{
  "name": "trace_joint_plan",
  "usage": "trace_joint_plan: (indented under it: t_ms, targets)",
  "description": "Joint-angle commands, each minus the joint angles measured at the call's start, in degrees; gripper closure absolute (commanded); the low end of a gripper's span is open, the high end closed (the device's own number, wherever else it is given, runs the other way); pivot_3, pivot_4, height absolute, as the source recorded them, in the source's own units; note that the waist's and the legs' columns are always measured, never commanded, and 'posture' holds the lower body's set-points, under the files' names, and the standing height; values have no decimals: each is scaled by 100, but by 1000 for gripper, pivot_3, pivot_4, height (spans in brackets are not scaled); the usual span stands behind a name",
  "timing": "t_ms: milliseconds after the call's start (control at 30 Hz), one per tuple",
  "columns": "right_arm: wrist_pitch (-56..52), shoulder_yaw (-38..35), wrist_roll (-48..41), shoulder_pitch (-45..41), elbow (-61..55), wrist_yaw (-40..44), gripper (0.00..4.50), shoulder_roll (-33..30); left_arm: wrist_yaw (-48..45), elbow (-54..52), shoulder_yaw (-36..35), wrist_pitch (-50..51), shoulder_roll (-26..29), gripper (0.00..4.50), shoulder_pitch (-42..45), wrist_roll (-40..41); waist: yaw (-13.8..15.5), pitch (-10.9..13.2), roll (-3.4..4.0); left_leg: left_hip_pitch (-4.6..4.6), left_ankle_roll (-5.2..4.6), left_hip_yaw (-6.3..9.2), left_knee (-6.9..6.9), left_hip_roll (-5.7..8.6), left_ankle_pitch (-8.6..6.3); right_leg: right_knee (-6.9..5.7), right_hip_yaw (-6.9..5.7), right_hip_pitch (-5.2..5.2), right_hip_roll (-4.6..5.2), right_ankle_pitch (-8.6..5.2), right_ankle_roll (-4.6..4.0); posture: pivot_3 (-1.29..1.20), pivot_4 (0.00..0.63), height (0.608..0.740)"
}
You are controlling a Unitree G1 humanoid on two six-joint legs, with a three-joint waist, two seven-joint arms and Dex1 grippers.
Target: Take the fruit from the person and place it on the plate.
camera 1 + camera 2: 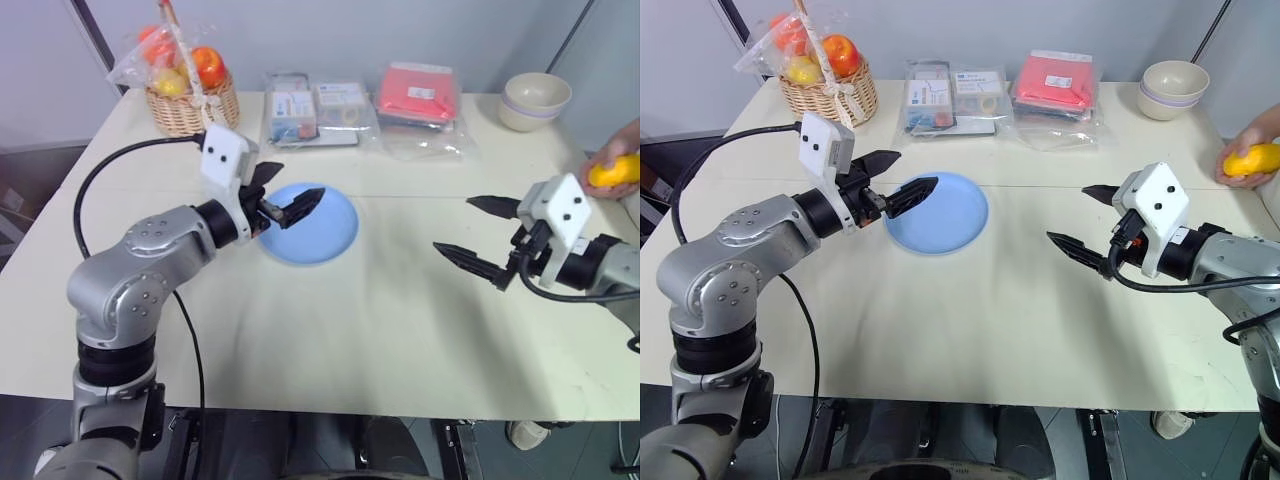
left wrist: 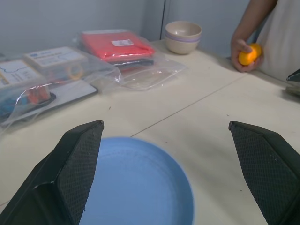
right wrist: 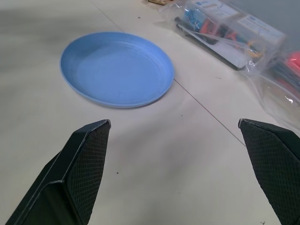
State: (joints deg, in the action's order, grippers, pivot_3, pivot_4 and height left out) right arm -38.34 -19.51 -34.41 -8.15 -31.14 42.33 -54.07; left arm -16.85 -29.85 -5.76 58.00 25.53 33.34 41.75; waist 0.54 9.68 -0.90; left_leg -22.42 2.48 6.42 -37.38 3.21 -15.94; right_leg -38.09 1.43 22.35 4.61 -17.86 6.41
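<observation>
Smooth yellow-orange oblong fruit (image 1: 1252,158) sits in the person's bare hand (image 1: 1243,150), far right. It is probably firm, slippery and bruisable, so grip across its middle. Both the left gripper (image 1: 897,178) over the round light-blue plate (image 1: 950,222) and the right gripper (image 1: 1082,219) stand apart, empty.

A big table (image 1: 380,330) fills the middle of the room. Its top is a pale cream color, and a thin line runs across it from side to side. At the far edge of the table sits a woven basket (image 1: 192,108) with a tall handle. Next to it lie some flat clear bags (image 1: 310,112) with small things inside, and one bag holds something red (image 1: 418,92). A cream bowl (image 1: 536,100) stands near the far corner. Behind the table is a plain light gray wall (image 1: 330,30) with dark strips running down it. Under the table the floor looks dark. The light is soft and even.
</observation>
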Motion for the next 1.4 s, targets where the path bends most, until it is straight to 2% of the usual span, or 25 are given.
trace_joint_plan:
  t_ms: [33, 200, 1400]
  targets:
    - [141, -70, 43, -117, -9, 18, 0, 5, 20, -212, -104, -121, 21, 31, 30, 18, 0, 0, 0, 0, 0, 0, 0, 0, 0, 0, 0, 0, 0, 0, 0, 0, 150, 740]
    - [131, -72, 65, -111, -16, 29, 0, 20, 83, -200, -286, -8, -120, 31, 90, 340, 1, 0, 0, 0, 0, 0, 0, 0, 0, 0, 0, 0, 0, 0, 0, 0, 150, 740]
    - [86, -166, 50, 3, -63, 67, 0, -6, 262, -244, -197, -3, -33, 31, 8, 307, 2, 0, 0, 0, 0, 0, 1, 0, 0, 1, 0, 1, 0, 0, 0, 0, 150, 740]
